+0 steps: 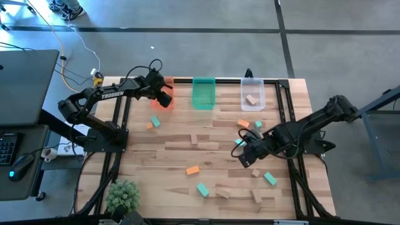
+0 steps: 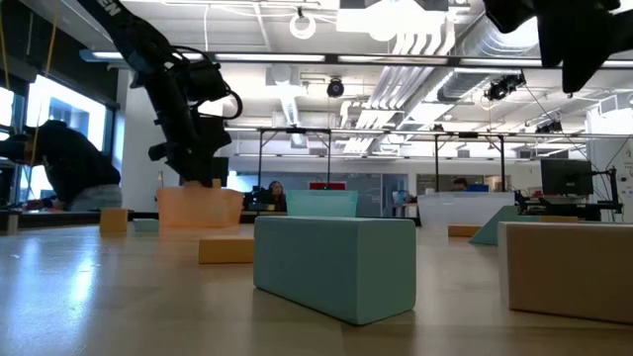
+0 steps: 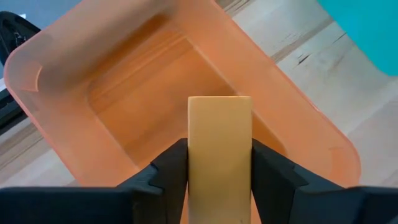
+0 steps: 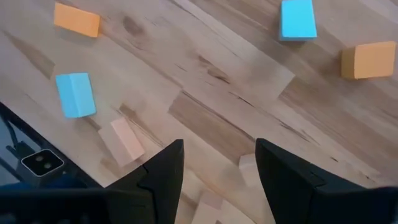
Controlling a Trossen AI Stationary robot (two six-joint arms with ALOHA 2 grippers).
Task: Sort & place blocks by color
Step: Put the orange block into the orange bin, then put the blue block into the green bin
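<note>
Small orange, teal and tan blocks lie flat and scattered on the wooden table (image 1: 175, 156). My left gripper (image 1: 164, 94) hovers over the translucent orange bin (image 3: 124, 81) at the far edge and is shut on a pale orange block (image 3: 220, 143). My right gripper (image 4: 217, 171) hangs open above the table's right half, with a tan block (image 4: 247, 169) below, between its fingers, untouched. Teal blocks (image 4: 73, 94) and orange blocks (image 4: 76, 20) lie around it. A tan block (image 1: 252, 100) rests in the clear bin (image 1: 252, 87). My left gripper pinches the pale orange block by its two long side faces (image 3: 194, 155) between the two fingers (image 3: 168, 168), which lie along the block. The block's free end sticks out past the fingertips. It is lifted clear, above the orange bin's open top.
The green bin (image 1: 203, 92) stands between the orange and clear bins along the far edge. A small plant (image 1: 122, 196) sits at the near left corner. A teal block (image 2: 336, 262) and a tan block (image 2: 569, 269) lie at the near edge. People show in the room beyond the table.
</note>
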